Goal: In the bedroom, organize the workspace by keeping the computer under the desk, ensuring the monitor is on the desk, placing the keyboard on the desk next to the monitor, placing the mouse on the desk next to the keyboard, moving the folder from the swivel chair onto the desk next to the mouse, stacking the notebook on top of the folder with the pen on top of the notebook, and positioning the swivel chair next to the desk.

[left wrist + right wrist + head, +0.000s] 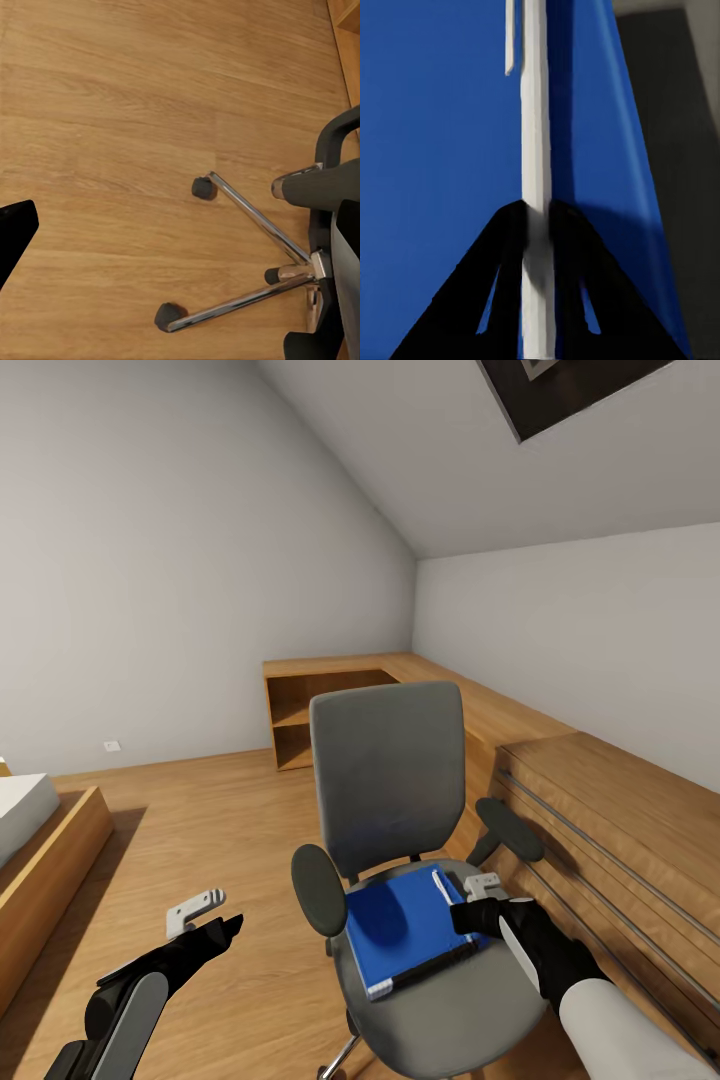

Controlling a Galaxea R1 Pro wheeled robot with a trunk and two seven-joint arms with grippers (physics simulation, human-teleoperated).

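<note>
The blue folder (405,932) lay on the chair (390,780) seat. The right gripper (537,217) had closed on the white pen on top of it, likely to lift the pen; the left gripper (205,920) hung empty, apparently parted.

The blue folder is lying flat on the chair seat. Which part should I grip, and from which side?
Grip the folder by its thin edge facing the right armrest, coming in low from the right. It lies flat on the swivel chair seat, so only an edge fits between fingers. The right gripper already looks closed on the white pen on top of it; the left gripper hangs away over the floor.
</note>
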